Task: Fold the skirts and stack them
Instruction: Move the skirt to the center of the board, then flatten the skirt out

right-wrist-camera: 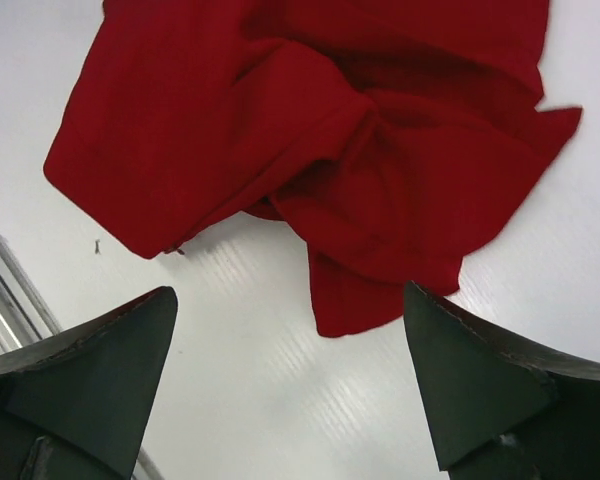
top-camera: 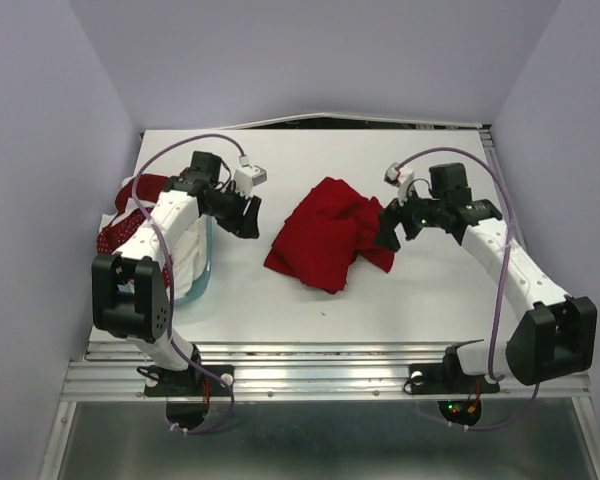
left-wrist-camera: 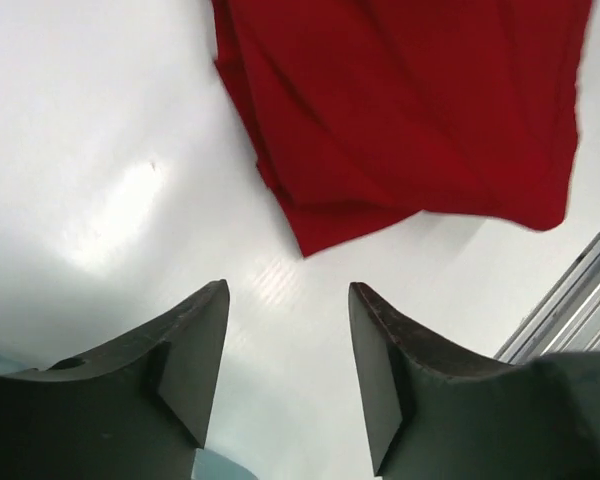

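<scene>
The plain bright red skirt lies crumpled in the middle of the white table. It also shows in the left wrist view and in the right wrist view. My left gripper is open and empty, just left of the skirt and apart from it. My right gripper is open and empty at the skirt's right edge, above the table. A dark red white-dotted skirt and white cloth lie in the teal tub at the left, partly hidden by my left arm.
The table's front edge meets a metal rail near the arm bases. Grey walls close in the table at the back and sides. The tub stands at the table's left edge under my left arm.
</scene>
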